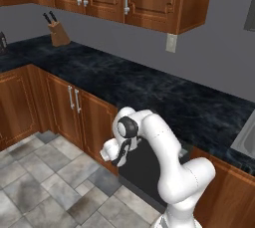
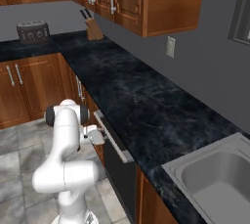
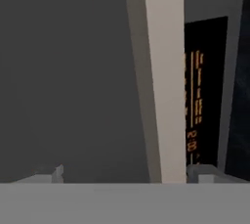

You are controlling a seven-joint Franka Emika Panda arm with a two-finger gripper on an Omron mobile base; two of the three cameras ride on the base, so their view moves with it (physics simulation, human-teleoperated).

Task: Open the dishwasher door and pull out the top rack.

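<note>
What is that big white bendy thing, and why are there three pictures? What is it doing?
The white thing is a robot arm in a pretend computer kitchen. Two pictures come from cameras riding behind it, one on each side. The third comes from a camera on its hand, very close up. The arm is reaching for the dishwasher door, the dark grey panel under the black counter. Its gripper is right by the silver handle, but I cannot tell if it is squeezing yet. The door looks closed. On the counter stand a knife block and a toaster, with a sink nearby.
</note>
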